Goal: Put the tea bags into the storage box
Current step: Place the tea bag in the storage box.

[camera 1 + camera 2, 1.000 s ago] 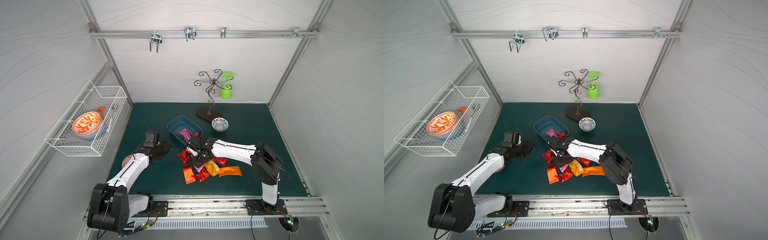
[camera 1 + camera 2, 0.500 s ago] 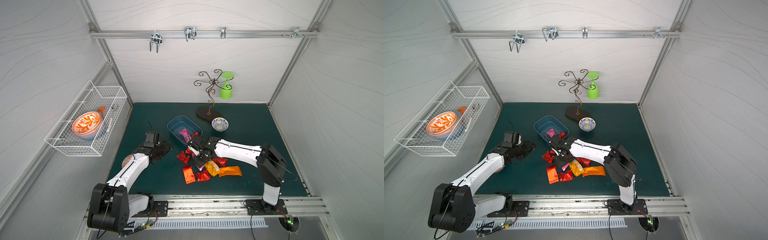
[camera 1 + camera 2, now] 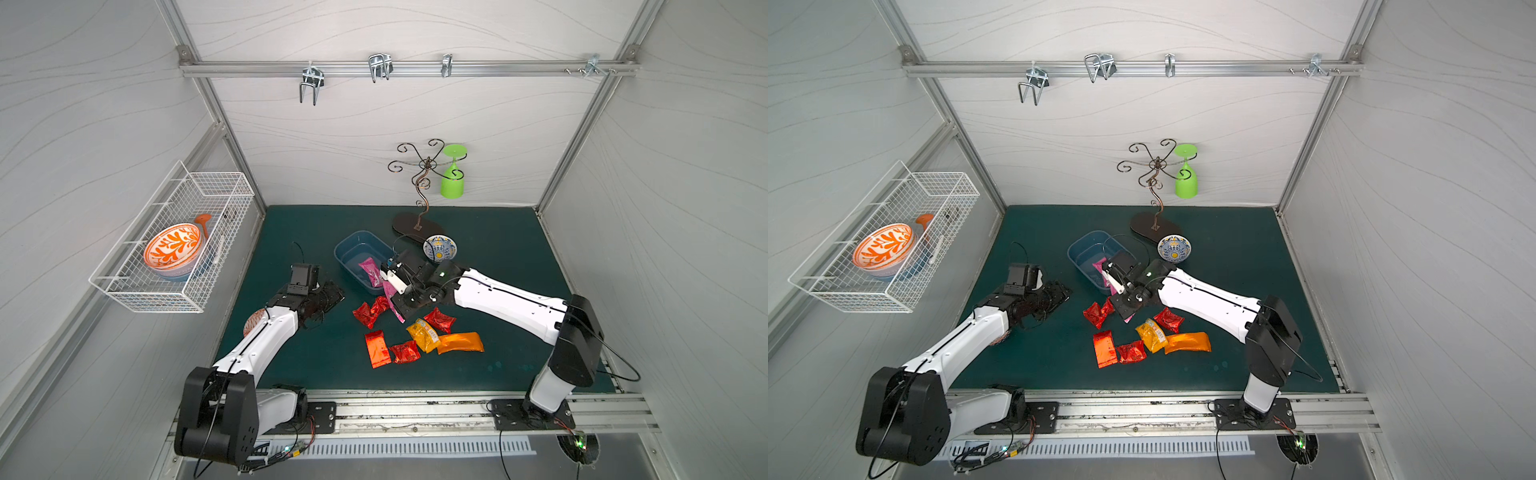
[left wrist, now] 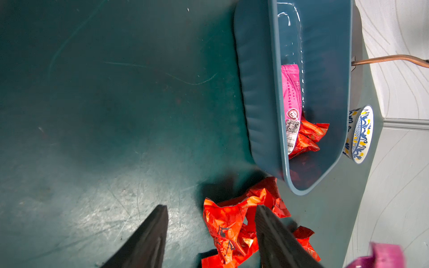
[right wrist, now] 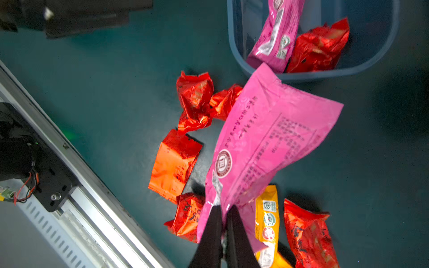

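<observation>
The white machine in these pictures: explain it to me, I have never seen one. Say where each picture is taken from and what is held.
It is a robot: two white arms, each ending in two black fingers. Both top views look down on the whole scene; each wrist view comes from a camera on one arm. On the green mat stand the blue storage box and a small patterned bowl, with several loose tea bags, red, orange and yellow. The box holds a pink bag and a red bag. The right arm's fingers are shut on another pink tea bag near the box. The left arm's fingers are open and grip nothing.
</observation>
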{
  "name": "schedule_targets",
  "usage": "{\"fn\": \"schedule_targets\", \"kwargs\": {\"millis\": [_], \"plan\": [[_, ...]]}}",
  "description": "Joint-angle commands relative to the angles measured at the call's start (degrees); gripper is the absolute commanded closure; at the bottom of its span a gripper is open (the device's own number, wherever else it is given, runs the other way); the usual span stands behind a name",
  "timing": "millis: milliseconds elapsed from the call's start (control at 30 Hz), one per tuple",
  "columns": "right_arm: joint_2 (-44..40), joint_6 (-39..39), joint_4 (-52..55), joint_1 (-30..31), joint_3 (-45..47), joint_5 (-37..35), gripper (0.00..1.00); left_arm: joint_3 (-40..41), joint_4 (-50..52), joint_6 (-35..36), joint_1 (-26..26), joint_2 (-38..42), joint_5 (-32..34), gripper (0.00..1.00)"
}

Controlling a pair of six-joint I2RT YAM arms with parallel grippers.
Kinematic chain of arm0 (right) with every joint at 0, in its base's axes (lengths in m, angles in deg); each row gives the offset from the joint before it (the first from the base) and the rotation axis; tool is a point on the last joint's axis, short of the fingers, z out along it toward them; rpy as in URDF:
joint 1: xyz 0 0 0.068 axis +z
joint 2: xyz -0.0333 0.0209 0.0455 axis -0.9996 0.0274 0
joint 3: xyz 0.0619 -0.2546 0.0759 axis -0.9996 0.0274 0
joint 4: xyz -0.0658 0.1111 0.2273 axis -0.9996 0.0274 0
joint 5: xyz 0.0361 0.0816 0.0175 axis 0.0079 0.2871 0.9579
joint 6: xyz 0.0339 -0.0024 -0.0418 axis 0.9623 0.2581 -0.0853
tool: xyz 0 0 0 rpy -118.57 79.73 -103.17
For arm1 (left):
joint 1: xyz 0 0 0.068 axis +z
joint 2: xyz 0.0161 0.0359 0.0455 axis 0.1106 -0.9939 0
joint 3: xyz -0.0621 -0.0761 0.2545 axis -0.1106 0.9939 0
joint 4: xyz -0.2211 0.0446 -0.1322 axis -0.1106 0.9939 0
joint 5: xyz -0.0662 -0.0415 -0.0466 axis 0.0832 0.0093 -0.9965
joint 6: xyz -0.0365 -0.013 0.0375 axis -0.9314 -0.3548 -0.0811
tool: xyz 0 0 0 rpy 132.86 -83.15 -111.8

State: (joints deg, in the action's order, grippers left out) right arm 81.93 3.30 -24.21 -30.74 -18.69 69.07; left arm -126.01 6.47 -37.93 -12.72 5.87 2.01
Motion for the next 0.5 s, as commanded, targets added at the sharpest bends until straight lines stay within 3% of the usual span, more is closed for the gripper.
{"fn": "schedule_targets", "kwargs": {"millis": [0,467], "plan": [[3.7,-5.2,-2.8,-1.6,-4.3,-0.3,0.91,-1.7,-0.4,0.2,0.2,1.0,0.1,0.36],[24.1,-12.2,-5.2,-7.0,-25.8,0.9,0.91,-0.2,0.2,0.2,0.3,2.6,-0.1,0.36]]}}
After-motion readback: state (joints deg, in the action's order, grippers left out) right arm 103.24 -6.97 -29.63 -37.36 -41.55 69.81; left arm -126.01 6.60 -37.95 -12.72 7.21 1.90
